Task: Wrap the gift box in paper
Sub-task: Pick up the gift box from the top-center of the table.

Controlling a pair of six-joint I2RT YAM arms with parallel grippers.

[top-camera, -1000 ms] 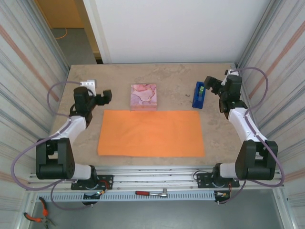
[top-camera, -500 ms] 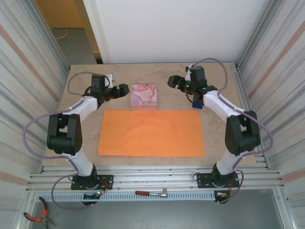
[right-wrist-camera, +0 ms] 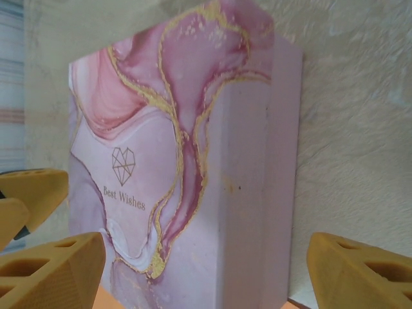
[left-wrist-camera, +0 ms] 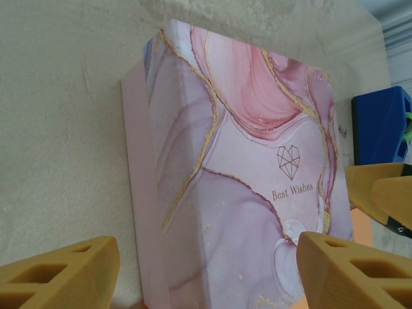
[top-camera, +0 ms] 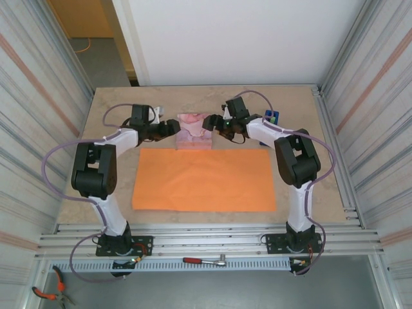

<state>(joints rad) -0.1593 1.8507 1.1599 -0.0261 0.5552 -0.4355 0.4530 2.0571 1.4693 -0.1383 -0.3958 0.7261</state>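
Observation:
The gift box (top-camera: 194, 131), pink-and-white marbled with "Best Wishes" on its lid, lies flat at the back middle of the table, touching the far edge of the orange paper (top-camera: 205, 179). My left gripper (top-camera: 172, 128) is at the box's left side and my right gripper (top-camera: 211, 123) at its right side. In the left wrist view the box (left-wrist-camera: 238, 187) lies between the tan fingers (left-wrist-camera: 61, 270) of the open gripper (left-wrist-camera: 206, 277), with a gap at its side wall. In the right wrist view the gripper (right-wrist-camera: 206, 273) likewise straddles the box (right-wrist-camera: 187, 167), open, with its fingers (right-wrist-camera: 360, 270) apart from the box.
A blue tape dispenser (top-camera: 271, 116) stands behind the right forearm, also seen in the left wrist view (left-wrist-camera: 380, 125). Corrugated walls close in both sides of the table. The paper covers the table's near middle.
Both arms have swung in from the table's sides to the gift box. Both pairs of jaws have narrowed somewhat. Box and paper have not moved.

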